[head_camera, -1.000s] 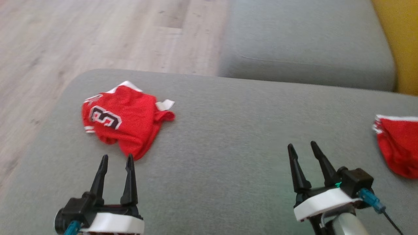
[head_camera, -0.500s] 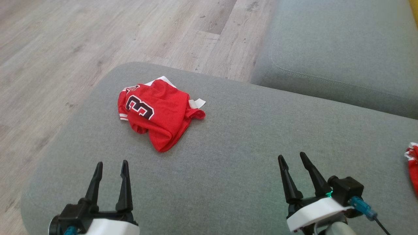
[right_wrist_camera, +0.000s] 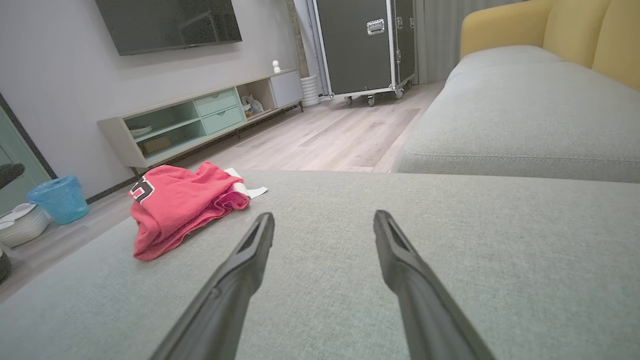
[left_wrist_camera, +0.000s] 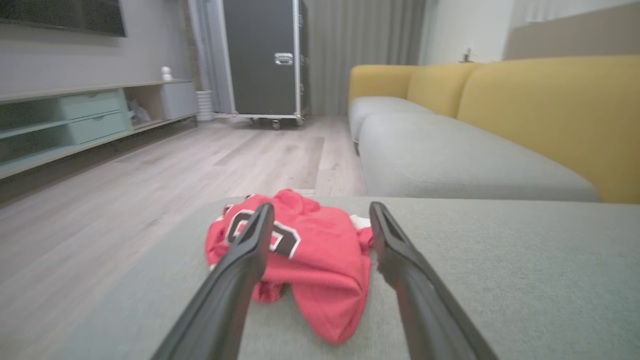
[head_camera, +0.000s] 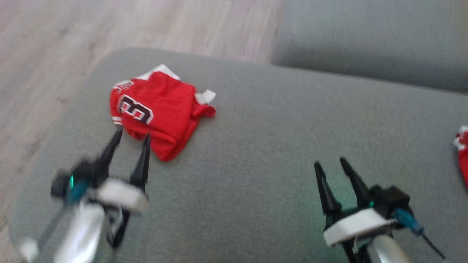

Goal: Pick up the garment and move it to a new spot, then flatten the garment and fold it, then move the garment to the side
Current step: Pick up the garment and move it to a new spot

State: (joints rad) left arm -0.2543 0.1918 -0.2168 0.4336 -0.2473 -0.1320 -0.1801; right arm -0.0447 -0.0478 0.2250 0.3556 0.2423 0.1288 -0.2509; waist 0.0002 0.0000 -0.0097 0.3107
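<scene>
- We are pushing our left hand [head_camera: 132, 134] forward: a second ago it was sitting lower in the frame, and now its wide-open fingers are reaching the near edge of the red jersey [head_camera: 161, 109].
- The jersey is lying crumpled at the upper left of the sofa cushion [head_camera: 256, 146].
- Our right hand [head_camera: 330, 162] is waiting at lower right, spread and empty.
- We are judging that the pickup is starting.

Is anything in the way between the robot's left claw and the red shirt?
No, nothing visible is in the way. The left gripper is open and points straight at the crumpled red jersey. Its fingertips are close to the jersey's near edge, and the red cloth shows between them.
</scene>
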